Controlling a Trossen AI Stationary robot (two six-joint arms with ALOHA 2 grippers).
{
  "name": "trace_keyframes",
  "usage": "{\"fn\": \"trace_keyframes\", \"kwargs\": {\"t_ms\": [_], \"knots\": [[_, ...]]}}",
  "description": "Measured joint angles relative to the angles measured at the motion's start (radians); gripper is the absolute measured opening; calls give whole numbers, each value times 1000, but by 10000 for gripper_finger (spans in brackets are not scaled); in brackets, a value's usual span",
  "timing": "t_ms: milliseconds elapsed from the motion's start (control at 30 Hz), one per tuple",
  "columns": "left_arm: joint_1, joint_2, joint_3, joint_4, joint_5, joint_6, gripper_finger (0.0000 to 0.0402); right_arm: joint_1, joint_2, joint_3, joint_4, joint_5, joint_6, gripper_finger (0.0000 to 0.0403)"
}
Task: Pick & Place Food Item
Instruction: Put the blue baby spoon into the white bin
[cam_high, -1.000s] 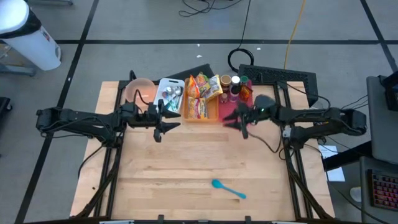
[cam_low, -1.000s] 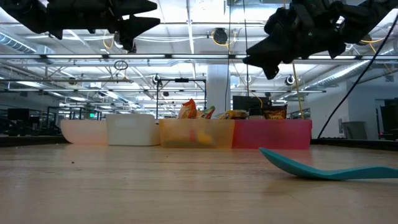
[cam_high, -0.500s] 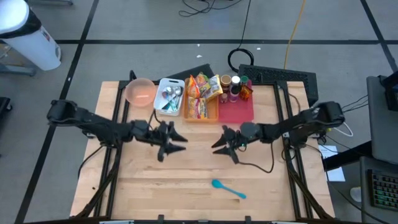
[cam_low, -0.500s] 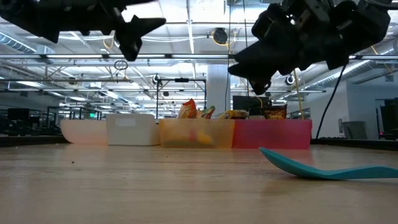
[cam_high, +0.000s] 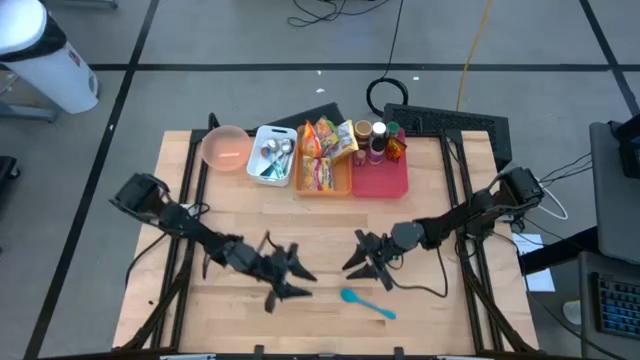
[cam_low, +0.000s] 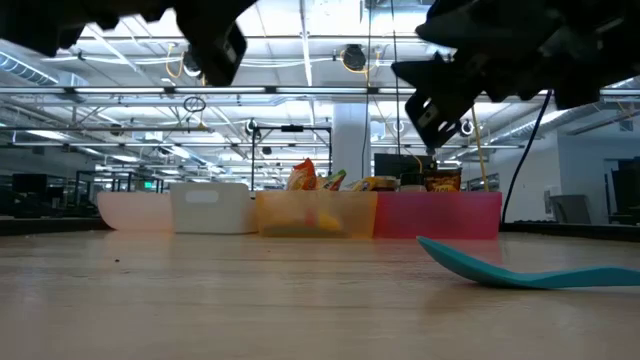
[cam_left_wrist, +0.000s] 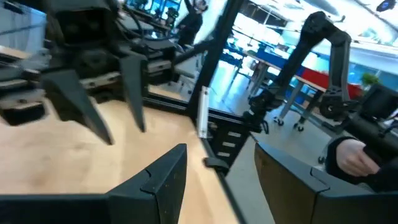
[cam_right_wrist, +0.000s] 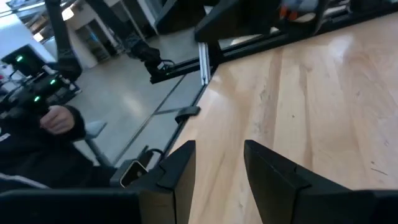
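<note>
Along the far edge of the table (cam_high: 300, 215), left to right: stood a pink bowl (cam_high: 225, 147), a white bin (cam_high: 272, 155) of cutlery, an orange bin (cam_high: 322, 172) stuffed with snack packets (cam_high: 328, 138), and a red bin (cam_high: 380, 175) with bottles (cam_high: 372, 135) at its far end. Judged the packets to be the food item: untouched, upright in the orange bin, tops standing above its rim.

Likely light, soft and crinkly, with slick foil skin; apt to slide or buckle if pinched mid-body. Best taken by a crimped top edge, where stiffest and clear of its neighbours, then lifted straight up out of the bin.

Nearer, over the left-centre of the table, hung the left gripper (cam_high: 297, 281), jaws parted, nothing held. Just right of it lay a teal spoon (cam_high: 367, 303) on the near boards. Beyond the spoon, right of centre, hung the right gripper (cam_high: 358, 267), jaws likewise apart and empty.

Differed from a second before: then hovered at the bins, one on each side of the orange bin; since drawn back towards the near edge, well apart from the packets. Bins and spoon unmoved.
</note>
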Motion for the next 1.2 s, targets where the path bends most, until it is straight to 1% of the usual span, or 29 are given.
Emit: {"fn": "trace_keyframes", "kwargs": {"t_ms": [133,233,300,400,500,567,700,800,933,1067,1200], "knots": [[-44,109,116,-77,-33,-21,198,87,-1,0,2,119,-8,128],[-54,184,208,-181,-70,-117,198,136,-1,1,-26,178,-9,128],[-50,228,266,-256,-98,-209,198,161,-1,1,-48,186,-8,128],[-34,294,344,-347,-109,-326,198,193,-2,1,-65,186,-8,128],[-18,353,407,-390,-99,-398,198,214,-2,2,-110,188,-13,128],[-11,389,443,-401,-86,-432,198,221,-2,1,-140,224,-27,128],[-5,421,469,-462,-73,-473,198,224,-5,2,-233,346,-34,128],[-4,420,469,-498,-81,-476,198,223,-15,1,-298,397,-26,128],[-2,419,469,-535,-106,-492,198,223,-19,1,-319,398,-17,128],[8,419,469,-615,-169,-546,198,223,-20,1,-311,398,-27,128],[15,419,469,-678,-197,-582,198,223,-20,1,-311,398,-27,128]]}}
